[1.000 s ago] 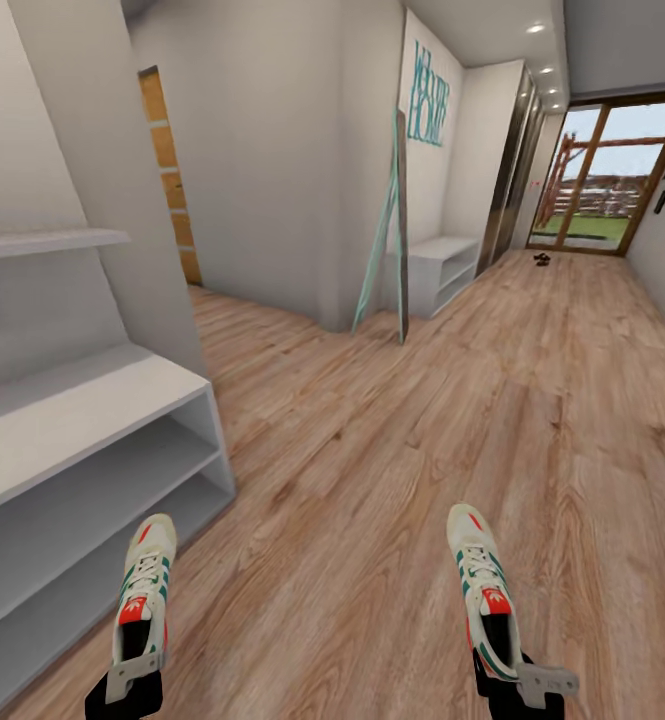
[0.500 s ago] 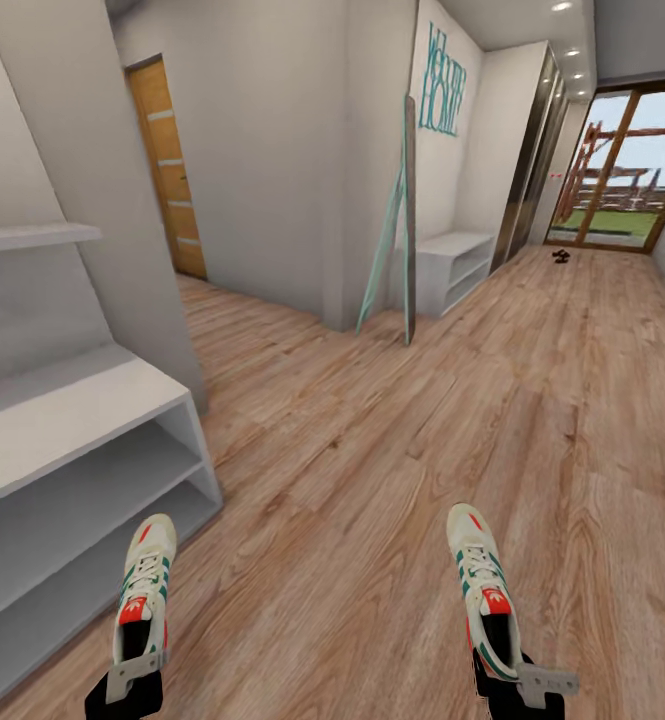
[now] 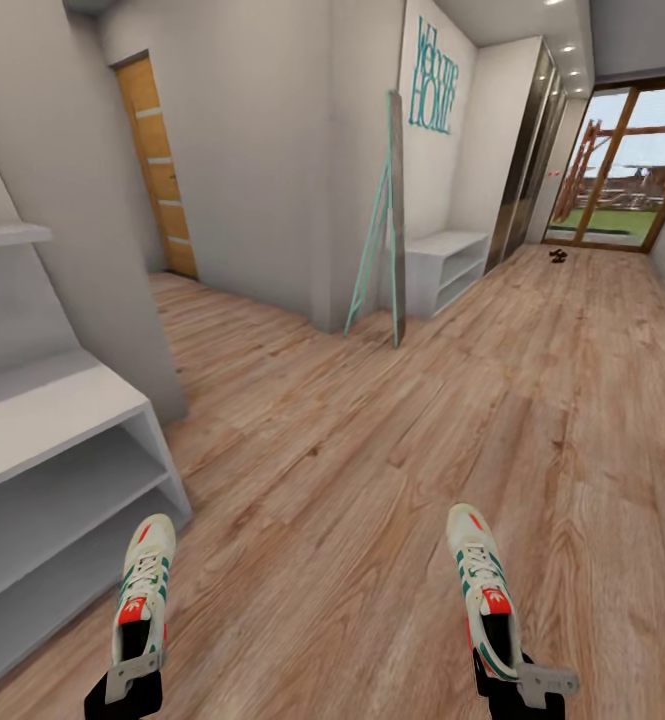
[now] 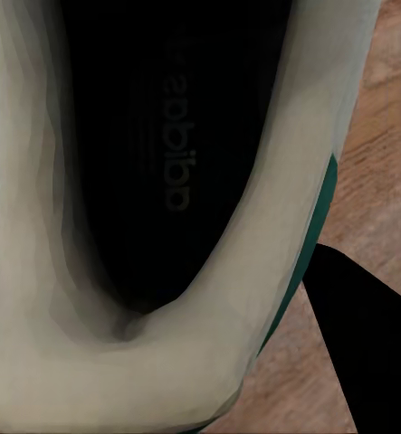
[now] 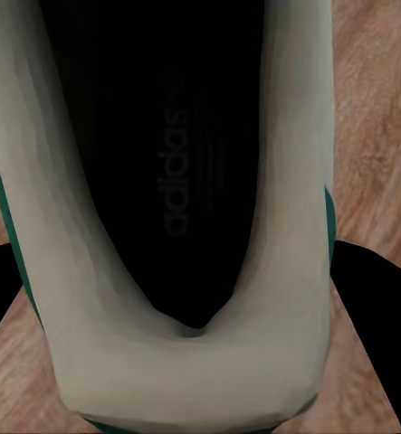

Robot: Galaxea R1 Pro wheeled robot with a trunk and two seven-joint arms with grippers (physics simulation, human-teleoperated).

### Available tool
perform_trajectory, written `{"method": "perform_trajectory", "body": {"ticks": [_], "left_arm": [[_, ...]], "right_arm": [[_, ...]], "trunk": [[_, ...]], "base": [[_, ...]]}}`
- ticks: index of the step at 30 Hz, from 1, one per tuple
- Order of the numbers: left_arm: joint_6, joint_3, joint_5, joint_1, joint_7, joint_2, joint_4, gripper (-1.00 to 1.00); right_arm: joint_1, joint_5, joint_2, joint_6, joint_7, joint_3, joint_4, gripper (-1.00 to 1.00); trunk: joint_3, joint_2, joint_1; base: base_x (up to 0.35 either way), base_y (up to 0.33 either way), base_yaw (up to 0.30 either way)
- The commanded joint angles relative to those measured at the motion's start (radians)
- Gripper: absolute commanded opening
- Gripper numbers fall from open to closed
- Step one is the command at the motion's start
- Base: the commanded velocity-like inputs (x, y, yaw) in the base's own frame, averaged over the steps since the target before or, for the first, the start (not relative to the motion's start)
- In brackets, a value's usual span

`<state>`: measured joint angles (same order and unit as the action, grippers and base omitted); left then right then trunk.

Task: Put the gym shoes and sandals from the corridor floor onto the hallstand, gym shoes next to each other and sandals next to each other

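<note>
I carry one gym shoe (image 3: 142, 600) in my left gripper (image 3: 127, 680), which is shut on its heel, toe pointing forward. The other gym shoe (image 3: 484, 595) hangs from my right gripper (image 3: 507, 675), also shut on the heel. Both wrist views look straight into a dark shoe opening: the left shoe (image 4: 164, 208) and the right shoe (image 5: 177, 199), with black fingers (image 4: 363, 344) (image 5: 381, 316) beside the heels. The hallstand (image 3: 42, 440) stands at my left, its flat top and two tiers bare. The two sandals (image 3: 558, 256) lie far down the corridor floor (image 3: 372, 480) by the glass door.
A plain low grey bench (image 3: 442, 265) stands against the far wall, with a teal-framed leaning mirror (image 3: 382, 230) beside it. A wooden door (image 3: 157, 170) is at the back left. A glass door (image 3: 627, 170) ends the corridor.
The glass door has stayed nearly in place and the hallstand has slid toward the picture's left edge, so the camera moved. Both shoes stay held in the same place relative to me.
</note>
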<state>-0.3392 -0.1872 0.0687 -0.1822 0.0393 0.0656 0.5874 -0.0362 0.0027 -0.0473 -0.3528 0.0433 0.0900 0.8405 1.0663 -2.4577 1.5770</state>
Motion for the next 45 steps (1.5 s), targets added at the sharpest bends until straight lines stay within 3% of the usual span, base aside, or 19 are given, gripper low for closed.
{"method": "perform_trajectory", "body": {"ticks": [1,11,21,30,45], "left_arm": [[-0.003,0.002,0.006,0.0,0.002,0.0,0.0,-1.0],[-0.003,0.0,0.006,0.0,0.002,0.0,0.0,-1.0],[-0.003,0.0,0.006,0.0,0.002,0.0,0.0,-1.0],[-0.003,-0.001,0.006,0.0,0.002,0.0,0.0,-1.0],[-0.003,-0.002,0.006,0.0,0.002,0.0,0.0,-1.0]], "right_arm": [[-0.001,0.0,0.0,-0.003,0.003,-0.001,-0.001,-1.0],[-0.001,-0.001,0.0,-0.003,0.003,-0.002,-0.001,-1.0],[-0.001,-0.001,0.0,-0.003,0.004,-0.002,-0.001,-1.0],[-0.001,0.0,0.0,-0.003,0.004,-0.002,-0.001,-1.0],[-0.001,0.0,0.0,-0.003,0.003,-0.002,-0.001,-1.0]], "trunk": [[0.001,0.0,0.0],[0.001,0.0,0.0],[-0.002,0.0,0.0],[-0.005,0.0,0.0],[-0.007,0.0,0.0]], "base": [[0.131,-0.263,0.0],[0.137,-0.263,0.019],[0.098,-0.263,0.236],[-0.144,-0.231,0.271],[-0.034,-0.027,0.273]]}}
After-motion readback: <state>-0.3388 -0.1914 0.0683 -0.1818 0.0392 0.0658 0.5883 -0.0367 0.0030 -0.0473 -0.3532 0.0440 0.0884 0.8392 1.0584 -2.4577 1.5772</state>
